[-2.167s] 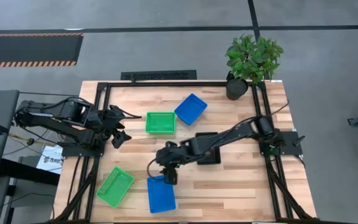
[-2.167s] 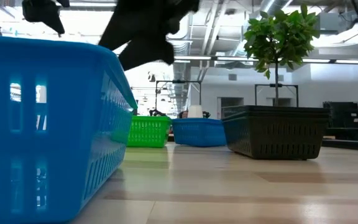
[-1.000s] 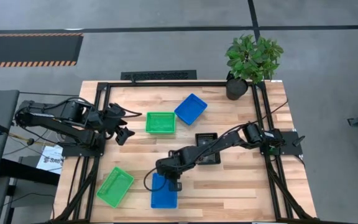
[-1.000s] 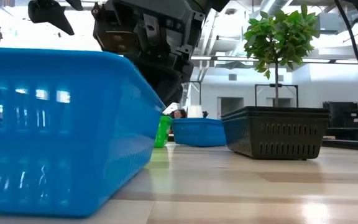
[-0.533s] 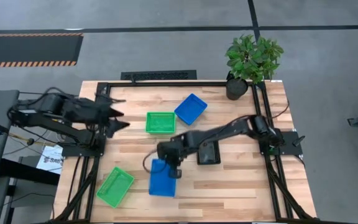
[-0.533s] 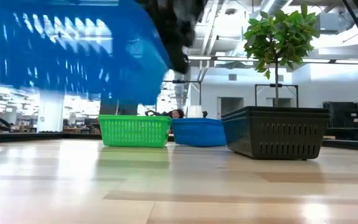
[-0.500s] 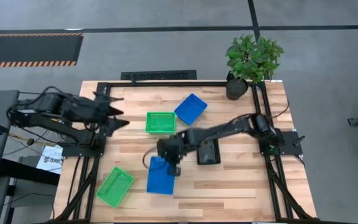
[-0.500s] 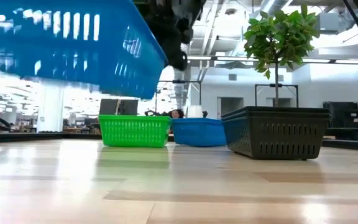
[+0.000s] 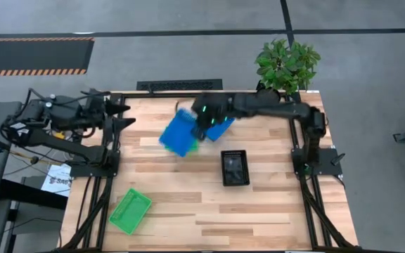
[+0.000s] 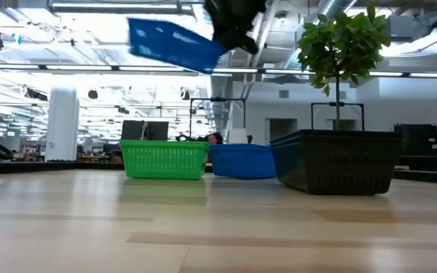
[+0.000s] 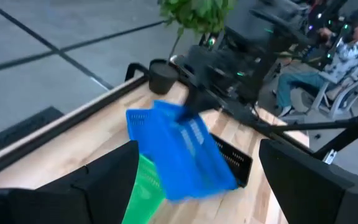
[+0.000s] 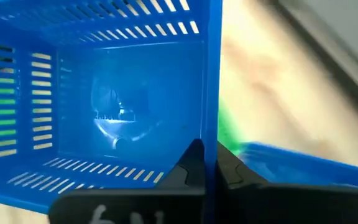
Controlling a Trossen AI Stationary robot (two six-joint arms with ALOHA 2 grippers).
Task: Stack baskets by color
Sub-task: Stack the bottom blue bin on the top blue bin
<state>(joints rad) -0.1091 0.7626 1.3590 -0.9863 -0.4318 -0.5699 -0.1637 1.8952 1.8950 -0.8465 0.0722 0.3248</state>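
Blue basket (image 9: 179, 135) hangs tilted, its thin rim pinched in the right gripper (image 9: 201, 119); it looks light and stiff, best held by that rim. Left gripper (image 9: 121, 116) waits spread apart at the table edge.

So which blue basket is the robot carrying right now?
Find the potted plant at the table's far corner. Near it, the right gripper is shut on the rim of a blue basket. It is the only basket tilted up in the air, above the others.
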